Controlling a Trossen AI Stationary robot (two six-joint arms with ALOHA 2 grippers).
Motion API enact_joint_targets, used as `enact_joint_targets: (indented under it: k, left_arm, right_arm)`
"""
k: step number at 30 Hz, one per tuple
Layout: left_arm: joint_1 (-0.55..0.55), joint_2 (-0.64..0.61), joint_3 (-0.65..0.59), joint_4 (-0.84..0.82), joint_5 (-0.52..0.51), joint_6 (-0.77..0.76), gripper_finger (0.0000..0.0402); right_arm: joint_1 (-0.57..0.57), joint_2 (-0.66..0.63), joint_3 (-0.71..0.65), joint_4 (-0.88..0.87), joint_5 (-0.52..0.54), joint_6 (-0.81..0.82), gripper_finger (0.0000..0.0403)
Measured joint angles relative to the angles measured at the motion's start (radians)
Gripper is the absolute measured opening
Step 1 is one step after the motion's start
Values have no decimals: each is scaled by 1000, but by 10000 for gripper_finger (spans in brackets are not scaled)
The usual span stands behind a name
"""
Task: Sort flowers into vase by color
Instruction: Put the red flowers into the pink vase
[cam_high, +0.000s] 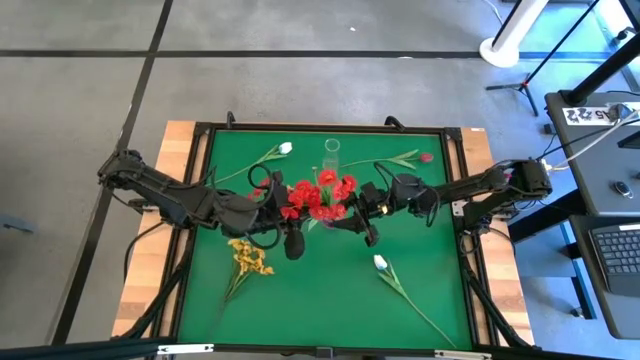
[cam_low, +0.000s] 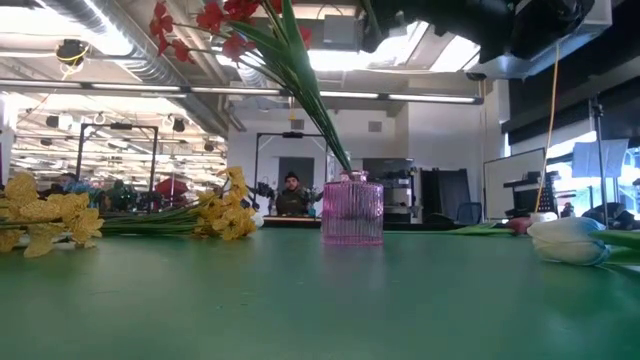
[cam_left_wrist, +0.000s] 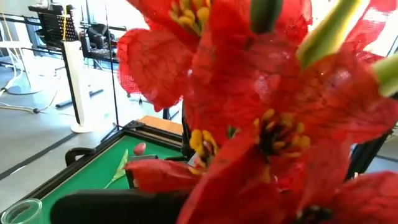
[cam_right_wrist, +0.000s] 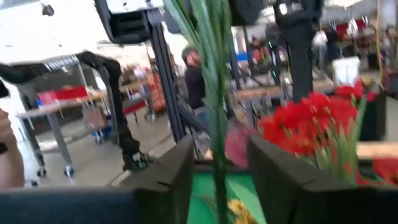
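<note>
Blossoms of the red bunch (cam_high: 318, 194) sit over the middle of the green table (cam_high: 330, 290), between the two arms, and fill the left wrist view (cam_left_wrist: 261, 118). From table height the red flowers (cam_low: 215, 22) show high up, their green stems (cam_low: 315, 100) slanting down toward the pink vase (cam_low: 352, 210), which stands upright on the mat; whether the stem ends are inside it cannot be told. The left gripper (cam_high: 268, 203) is at the left side of the bunch, fingers closed, though the grip itself is hidden by the blooms. The right gripper (cam_high: 352, 208) is at the bunch's right side; in its wrist view its dark fingers (cam_right_wrist: 171, 177) stand apart with a green stem (cam_right_wrist: 214, 93) running between them, not pressed on either side. A yellow bunch (cam_high: 248, 258) lies on the mat near the left arm. One white tulip (cam_high: 380, 263) lies toward the front right, another white tulip (cam_high: 285, 148) at the back left, and a dark red tulip (cam_high: 425, 157) at the back right. A glass (cam_high: 331, 150) stands at the back centre. A person (cam_low: 291, 194) sits far behind the table.
</note>
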Motion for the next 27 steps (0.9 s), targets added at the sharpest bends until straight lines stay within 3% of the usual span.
enact_joint_targets:
  k: [9,19,27]
  left_arm:
    - [4,0,0,-125,19,-76,2]
    - [59,0,0,-101,126,-85,2]
    - [83,0,0,-107,168,-99,2]
  right_arm:
    - [0,-126,1,-210,48,-29,216]
    - [0,-127,3,-250,94,-26,214]
    - [0,-127,70,-378,120,-16,214]
